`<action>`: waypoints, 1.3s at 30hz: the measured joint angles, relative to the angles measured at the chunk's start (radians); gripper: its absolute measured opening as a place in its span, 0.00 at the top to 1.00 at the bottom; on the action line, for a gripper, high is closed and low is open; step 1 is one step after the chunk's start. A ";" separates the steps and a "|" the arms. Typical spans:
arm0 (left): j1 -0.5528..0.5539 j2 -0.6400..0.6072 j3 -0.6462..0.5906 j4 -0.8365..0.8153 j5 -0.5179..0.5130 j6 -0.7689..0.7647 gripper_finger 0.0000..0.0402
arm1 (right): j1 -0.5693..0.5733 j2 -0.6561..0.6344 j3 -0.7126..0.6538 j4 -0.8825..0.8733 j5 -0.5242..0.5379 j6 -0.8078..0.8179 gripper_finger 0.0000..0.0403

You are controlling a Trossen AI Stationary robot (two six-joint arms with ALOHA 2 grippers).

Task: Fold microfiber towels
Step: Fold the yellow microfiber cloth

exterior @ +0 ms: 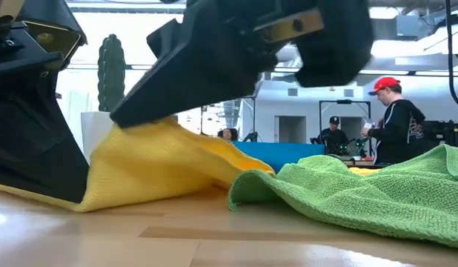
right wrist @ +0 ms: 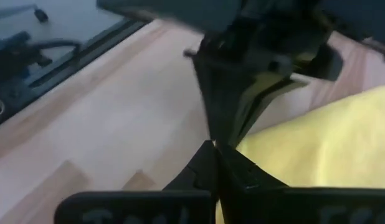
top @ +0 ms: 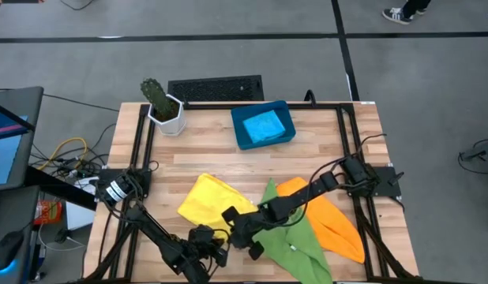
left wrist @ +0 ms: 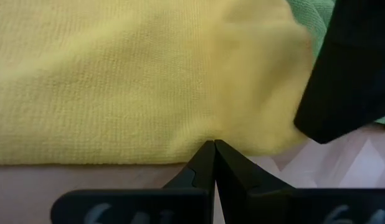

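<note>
The yellow towel (top: 206, 199) lies at the table's near middle. Both grippers meet at its near right corner. My left gripper (top: 216, 239) comes from the near left and is shut on the towel's near edge. My right gripper (top: 230, 221) reaches in from the right, shut on the same towel just beside it. The green towel (top: 295, 237) lies crumpled to the right, partly over the orange towel (top: 335, 225). The light blue towel (top: 265, 126) lies in the dark-blue tray (top: 240, 136) at the back. My left gripper pinches the yellow towel's near edge (left wrist: 204, 140) between its two fingers, slanting down from the near left. The cloth there stays low, by the tabletop (exterior: 79, 202). My right gripper pinches the yellow towel (exterior: 144, 127) near that same corner, slanting down from the right. The held spot is raised off the table, and the cloth slopes down from it on both sides.
A cactus in a white pot (top: 163, 106) stands at the far left, with a black keyboard (top: 216, 87) behind the table's far edge. People (exterior: 392, 119) stand in the room beyond. Bare wood (top: 204, 154) lies between the tray and the yellow towel.
</note>
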State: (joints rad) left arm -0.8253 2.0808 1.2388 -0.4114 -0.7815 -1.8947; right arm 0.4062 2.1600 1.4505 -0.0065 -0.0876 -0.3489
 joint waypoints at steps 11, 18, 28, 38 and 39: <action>0.000 -0.002 0.000 0.003 0.011 0.030 1.00 | -0.031 0.011 0.000 0.144 -0.060 0.000 0.94; -0.013 -0.010 0.000 0.003 0.056 0.048 1.00 | -0.027 0.054 0.000 0.158 -0.072 0.006 0.95; -0.036 -0.035 0.115 -0.165 0.181 0.155 1.00 | -0.049 0.055 0.000 0.195 -0.096 0.007 0.95; -0.052 -0.037 0.221 -0.380 0.159 0.126 1.00 | -0.047 0.123 0.006 0.246 -0.107 0.026 0.94; -0.055 -0.037 0.221 -0.383 0.159 0.114 1.00 | -0.047 0.125 0.002 0.234 -0.100 0.026 0.94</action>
State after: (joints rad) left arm -0.8801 2.0434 1.4601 -0.7943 -0.6227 -1.7805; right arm 0.3590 2.2851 1.4521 0.2275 -0.1876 -0.3225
